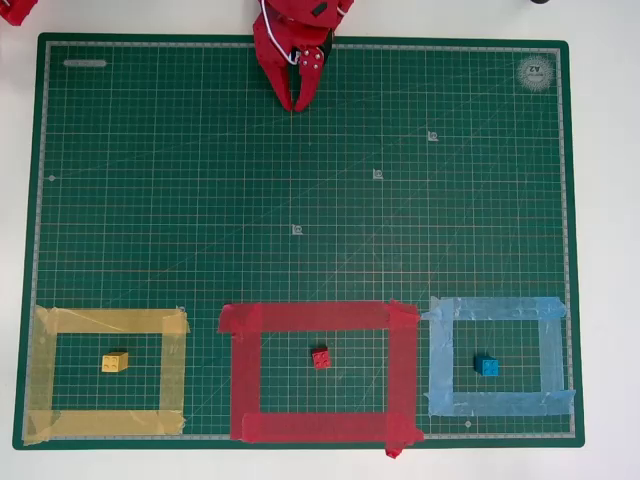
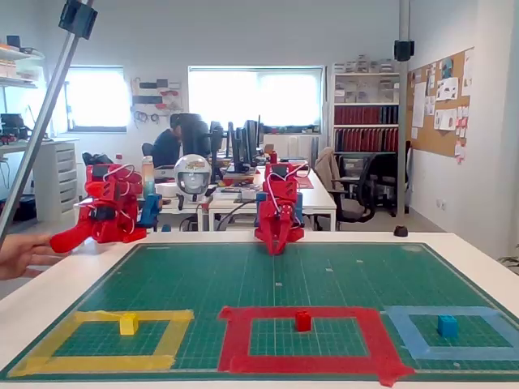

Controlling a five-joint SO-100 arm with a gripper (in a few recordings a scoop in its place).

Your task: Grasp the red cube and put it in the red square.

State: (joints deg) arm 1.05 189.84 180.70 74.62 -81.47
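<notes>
The red cube (image 1: 321, 357) (image 2: 303, 321) lies on the mat inside the red square (image 1: 246, 372) (image 2: 236, 339), a wide red tape outline at the mat's near edge. It sits roughly at the outline's middle, touching none of the tape. My red gripper (image 1: 297, 104) (image 2: 276, 250) rests at the far edge of the mat, well away from the cube. Its fingertips meet in a point and nothing is between them.
A yellow block (image 1: 115, 362) (image 2: 128, 324) sits inside a yellow tape outline (image 1: 175, 368), and a blue block (image 1: 487, 366) (image 2: 447, 326) inside a light blue tape outline (image 1: 440, 360). The green cutting mat (image 1: 300, 200) lies on a white table.
</notes>
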